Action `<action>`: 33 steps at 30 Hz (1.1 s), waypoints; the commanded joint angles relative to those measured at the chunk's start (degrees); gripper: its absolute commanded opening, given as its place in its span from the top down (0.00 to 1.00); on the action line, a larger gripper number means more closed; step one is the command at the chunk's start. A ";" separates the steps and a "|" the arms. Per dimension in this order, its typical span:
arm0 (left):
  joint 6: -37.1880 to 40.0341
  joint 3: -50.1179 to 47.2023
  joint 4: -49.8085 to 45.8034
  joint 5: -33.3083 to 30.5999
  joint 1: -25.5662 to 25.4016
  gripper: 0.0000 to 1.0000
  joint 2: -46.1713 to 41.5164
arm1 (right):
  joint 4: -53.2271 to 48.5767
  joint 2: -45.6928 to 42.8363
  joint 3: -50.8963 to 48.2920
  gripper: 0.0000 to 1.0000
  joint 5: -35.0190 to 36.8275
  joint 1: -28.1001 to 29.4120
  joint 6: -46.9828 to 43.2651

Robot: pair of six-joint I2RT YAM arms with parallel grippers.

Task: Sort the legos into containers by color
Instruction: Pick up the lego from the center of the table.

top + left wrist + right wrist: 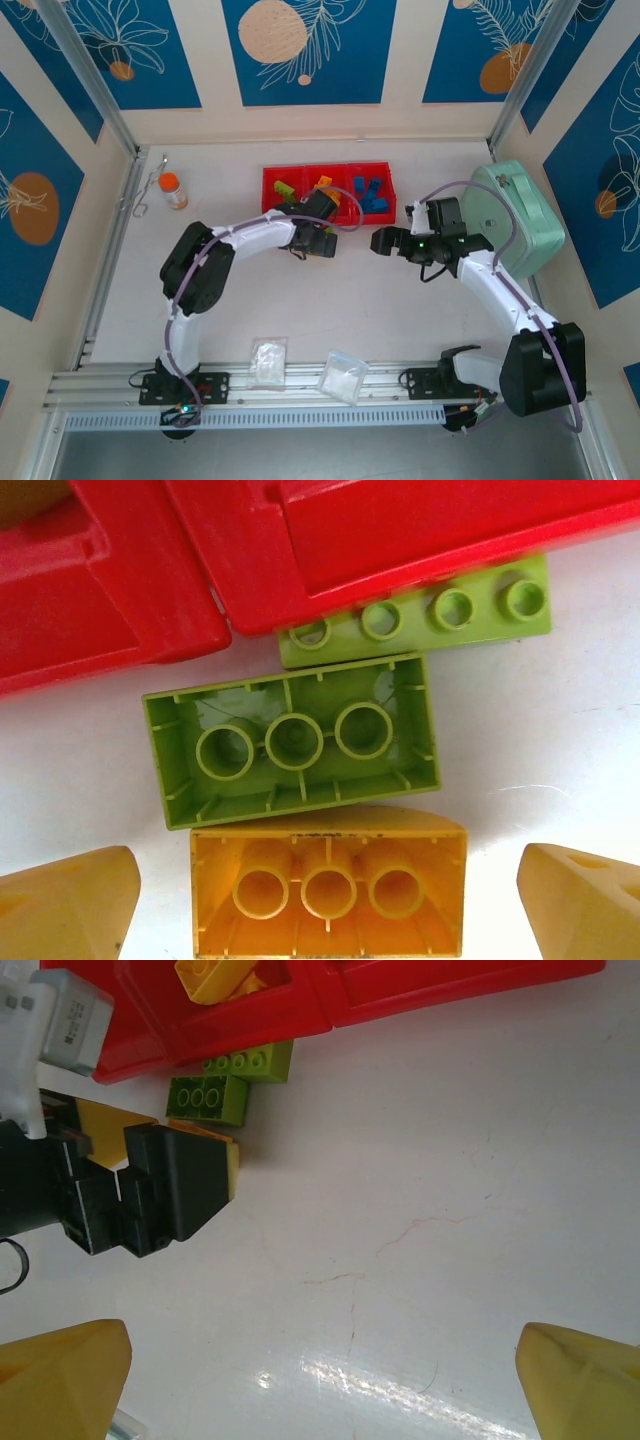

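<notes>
A mint-green case (515,218) lies flat at the far right of the white table (330,300), close against the right wall. To my left, near the back, a small bottle (173,192) with an orange cap stands upright. Just beside it lies a thin wire piece (143,196), perhaps a hook; it is too small for me to tell. One clear plastic bag (268,362) lies by the metal rail (100,385) at the near edge, with a second bag (343,376) near it on its right. Fine reddish scratches (400,1235) mark the tabletop. On the back wall is a blue panel (300,50) with white leaves.
</notes>
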 commanded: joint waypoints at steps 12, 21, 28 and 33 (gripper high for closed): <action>-2.87 -0.71 1.74 4.25 2.74 0.20 3.33 | 0.53 -1.50 -0.62 0.01 -3.01 -1.06 -0.82; -1.56 -0.59 1.22 5.18 3.23 0.48 3.18 | 0.64 -4.51 -0.36 0.01 -1.48 -1.79 -0.25; -3.71 -7.00 1.38 3.42 3.19 0.53 -5.34 | 0.68 -4.57 -0.38 0.01 -1.89 -2.99 0.21; -1.20 -3.87 1.36 6.30 4.94 0.54 -7.56 | -0.13 -5.75 -0.90 0.01 -0.81 -3.04 0.71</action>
